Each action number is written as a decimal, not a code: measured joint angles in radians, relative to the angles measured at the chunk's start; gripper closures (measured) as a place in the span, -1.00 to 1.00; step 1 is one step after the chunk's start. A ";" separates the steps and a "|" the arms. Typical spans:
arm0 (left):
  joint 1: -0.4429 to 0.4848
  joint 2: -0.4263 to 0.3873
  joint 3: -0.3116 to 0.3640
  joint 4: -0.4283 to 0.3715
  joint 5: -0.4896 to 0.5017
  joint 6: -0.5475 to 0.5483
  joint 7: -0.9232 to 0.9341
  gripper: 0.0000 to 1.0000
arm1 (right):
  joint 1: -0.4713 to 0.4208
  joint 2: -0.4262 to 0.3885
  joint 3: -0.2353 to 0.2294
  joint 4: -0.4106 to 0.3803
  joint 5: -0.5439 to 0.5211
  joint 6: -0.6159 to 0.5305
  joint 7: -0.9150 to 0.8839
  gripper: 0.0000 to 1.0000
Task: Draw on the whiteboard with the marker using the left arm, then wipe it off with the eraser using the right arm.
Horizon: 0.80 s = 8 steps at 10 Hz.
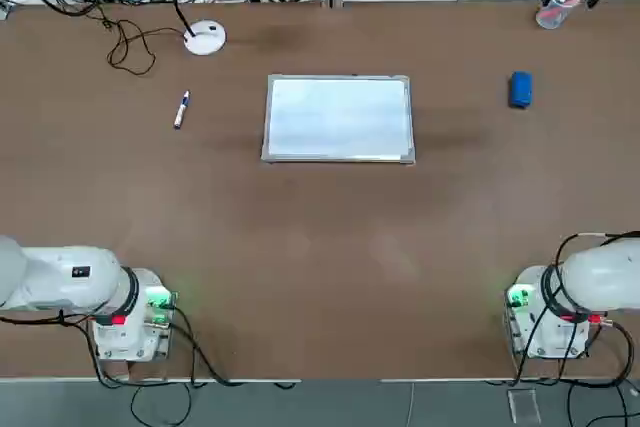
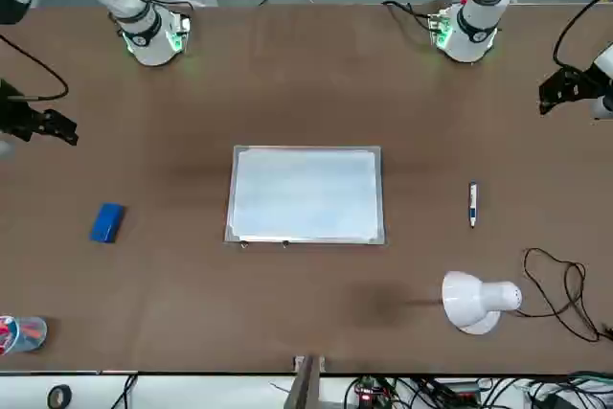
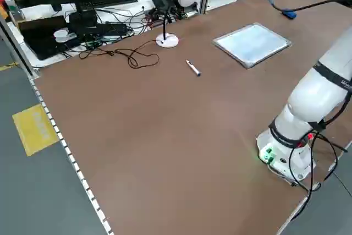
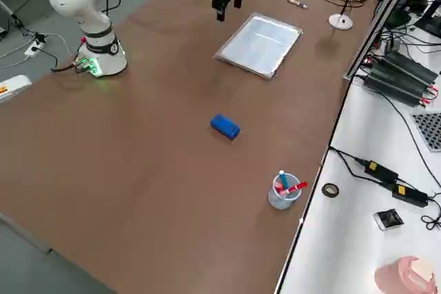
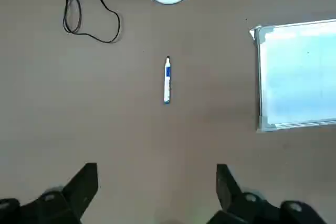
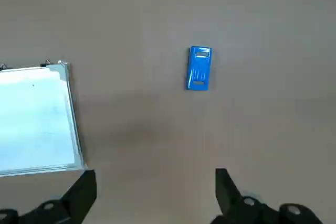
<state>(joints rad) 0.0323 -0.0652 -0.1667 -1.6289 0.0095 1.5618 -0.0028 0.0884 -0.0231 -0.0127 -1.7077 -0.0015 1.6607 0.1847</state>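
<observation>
The whiteboard [image 1: 338, 119] lies flat mid-table with a blank surface. To its left in the top view rests the marker [image 1: 181, 109], a slim white pen with a blue end. The blue eraser [image 1: 520, 89] lies to the board's right. My left gripper [image 5: 156, 174] hangs open high above the table, with the marker [image 5: 167, 80] and a board edge [image 5: 296, 74] below it. My right gripper [image 6: 155, 177] is also open and high, over the eraser [image 6: 199, 67] and the board's other edge [image 6: 34, 119]. Both grippers hold nothing.
A white desk lamp [image 1: 205, 37] and a looped black cable [image 1: 130, 47] sit at the far edge beyond the marker. A clear cup of pens [image 1: 555, 9] stands at the far right corner. The arm bases [image 1: 130, 312] [image 1: 545, 312] flank the near edge.
</observation>
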 joint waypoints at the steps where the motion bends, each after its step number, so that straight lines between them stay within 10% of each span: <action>1: 0.000 0.000 0.000 0.000 0.000 0.000 0.000 -0.99 | 0.000 0.000 0.000 0.000 0.000 0.000 0.000 -1.00; 8: 0.006 0.033 0.003 0.000 0.001 0.022 -0.005 -0.99 | 0.000 -0.006 -0.003 0.000 0.009 -0.005 -0.001 -1.00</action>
<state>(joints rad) 0.0382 -0.0318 -0.1640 -1.6292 0.0105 1.5836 -0.0081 0.0882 -0.0293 -0.0154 -1.7077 0.0072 1.6559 0.1841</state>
